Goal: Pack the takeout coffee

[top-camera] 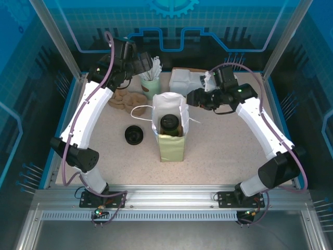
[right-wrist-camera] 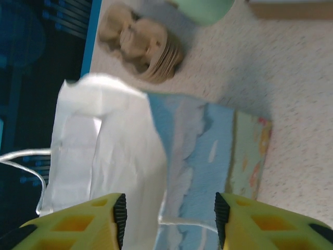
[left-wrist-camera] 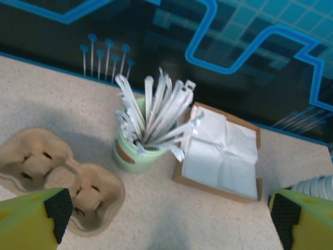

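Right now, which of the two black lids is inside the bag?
The one capping the takeout coffee, standing in the open paper bag. The loose black lid lies on the table, left of it.

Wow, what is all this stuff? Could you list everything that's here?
paper bag: one, white inside, green-blue print outside, upright in the middle
takeout coffee: one, black lid, standing inside the bag
loose lid: one, black, lying left of the bag
cup carriers: small stack, brown, far left
straw cup: one, pale green, white wrapped straws, behind the bag
napkin box: one, brown, white napkins, at the back, just right of the middle
left gripper: one, yellow fingers, open near the straw cup
right gripper: one, yellow fingers, open at the bag's rim
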